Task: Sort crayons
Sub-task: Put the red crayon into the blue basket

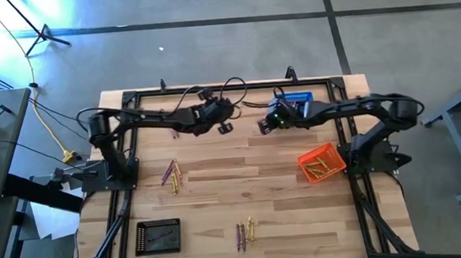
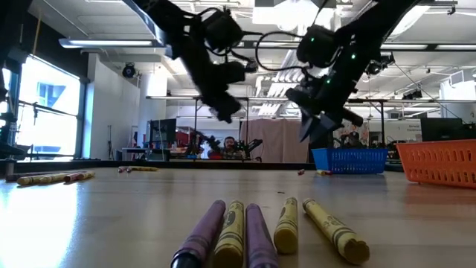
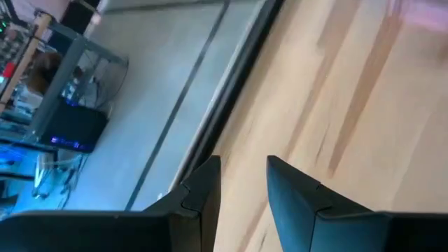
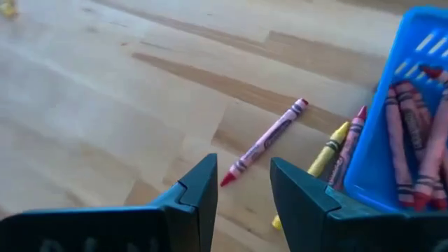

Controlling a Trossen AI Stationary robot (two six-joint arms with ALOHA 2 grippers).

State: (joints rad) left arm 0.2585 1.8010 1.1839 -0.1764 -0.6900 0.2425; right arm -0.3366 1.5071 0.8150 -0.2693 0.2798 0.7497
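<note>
Your right gripper (image 4: 241,185) hovers jaws apart, empty, just above a thin red paper-wrapped crayon (image 4: 266,141) lying on the wooden worktop (image 4: 105,105) beside the blue mesh basket (image 4: 381,133).

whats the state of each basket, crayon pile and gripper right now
blue basket: holds red crayons
orange basket: holds yellow crayons
black basket: on table, contents unclear
loose crayons by blue basket: lying flat on table
front crayon pile: lying flat, unsorted
left gripper: open, empty, raised
right gripper: open, empty, above loose crayons
</note>
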